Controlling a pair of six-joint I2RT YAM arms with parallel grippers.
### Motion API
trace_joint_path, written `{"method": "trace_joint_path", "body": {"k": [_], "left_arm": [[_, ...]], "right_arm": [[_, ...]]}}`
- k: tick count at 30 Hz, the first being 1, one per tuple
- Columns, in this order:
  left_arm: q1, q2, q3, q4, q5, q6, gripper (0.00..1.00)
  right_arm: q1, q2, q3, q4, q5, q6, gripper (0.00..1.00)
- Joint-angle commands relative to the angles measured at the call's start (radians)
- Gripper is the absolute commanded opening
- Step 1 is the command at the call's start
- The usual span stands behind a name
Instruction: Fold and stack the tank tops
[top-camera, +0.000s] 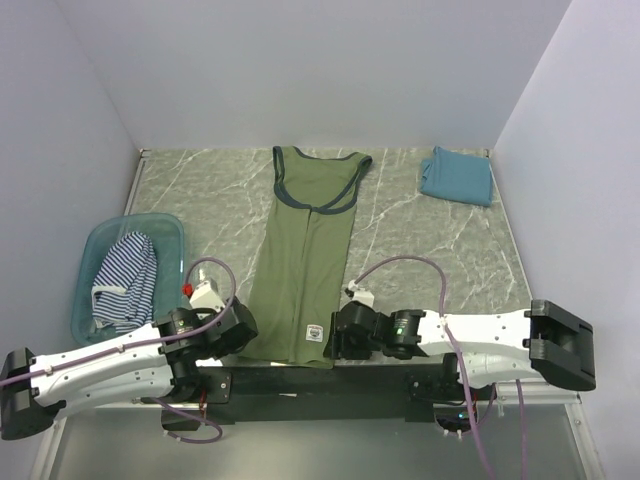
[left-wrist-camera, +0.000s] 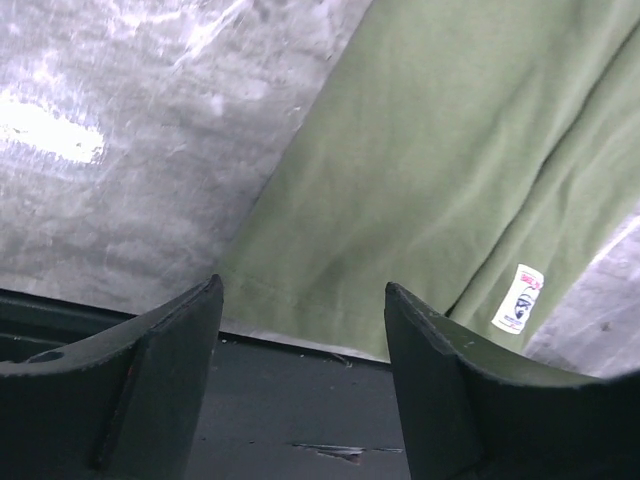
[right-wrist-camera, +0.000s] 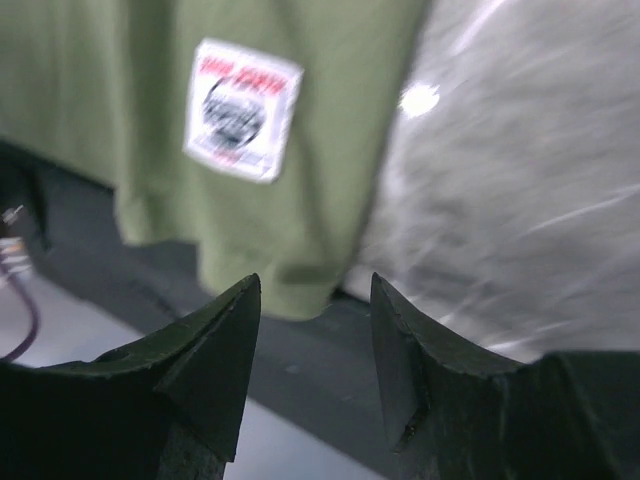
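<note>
The olive-green tank top (top-camera: 305, 255) lies lengthwise down the middle of the table (top-camera: 200, 195), its sides already turned in to make a narrow strip, neck at the far end and hem at the near edge, where it slightly overhangs the dark rail. The left gripper (left-wrist-camera: 302, 284) sits at the hem's left corner with its jaws spread wide and nothing between them. The right gripper (right-wrist-camera: 315, 278) is at the right corner by the white label (right-wrist-camera: 242, 108), also parted and empty, with the cloth just beyond its tips. The step in hand looks like taking the hem to fold it up toward the neck. To do it well, each gripper should probably catch all layers at its corner, and both should lift and travel evenly so the strip stays straight. The teal tub (top-camera: 130, 220) at the left holds the crumpled striped tank top (top-camera: 125, 280), and the blue tank top (top-camera: 455, 175) rests folded at the far right.
</note>
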Motion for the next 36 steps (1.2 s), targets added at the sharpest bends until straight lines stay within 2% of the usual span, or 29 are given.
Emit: {"method": "trace_joint_path", "body": {"k": [1,10,14,21,24,25,27,28,32,33,34,35,36], "left_arm": [[0.008,0.016,-0.013,-0.022,0.033,-0.022,0.72],[0.017,0.011,-0.022,-0.018,0.052,-0.033,0.71],[0.02,0.016,-0.038,0.016,0.061,-0.028,0.7],[0.022,0.057,-0.081,0.047,0.082,-0.056,0.69],[0.023,0.065,-0.096,0.067,0.082,-0.063,0.66],[0.022,0.068,-0.101,0.077,0.082,-0.065,0.65],[0.023,0.08,-0.113,0.09,0.081,-0.066,0.63],[0.025,0.086,-0.117,0.111,0.081,-0.063,0.61],[0.025,0.132,-0.142,0.189,0.105,-0.016,0.49],[0.023,0.142,-0.141,0.217,0.116,0.002,0.43],[0.025,0.146,-0.139,0.243,0.124,0.03,0.29],[0.023,0.157,-0.128,0.281,0.131,0.068,0.21],[0.023,0.16,-0.118,0.295,0.138,0.088,0.01]], "right_arm": [[0.045,0.008,-0.018,0.075,0.049,0.122,0.56],[0.114,0.058,-0.015,0.008,0.083,0.186,0.54],[0.124,0.054,-0.04,0.054,0.078,0.205,0.54],[0.127,0.161,-0.003,0.058,0.077,0.19,0.5],[0.127,0.176,-0.003,0.065,0.083,0.19,0.44],[0.127,0.179,-0.004,0.06,0.086,0.191,0.37],[0.127,0.186,-0.003,0.046,0.096,0.19,0.32],[0.127,0.186,0.0,0.026,0.101,0.188,0.26],[0.127,0.152,0.003,-0.032,0.124,0.176,0.18],[0.125,0.128,0.006,-0.05,0.144,0.173,0.17],[0.125,0.115,0.013,-0.099,0.159,0.167,0.15],[0.125,0.085,0.017,-0.128,0.172,0.165,0.13],[0.124,0.069,0.019,-0.153,0.188,0.163,0.11]]}}
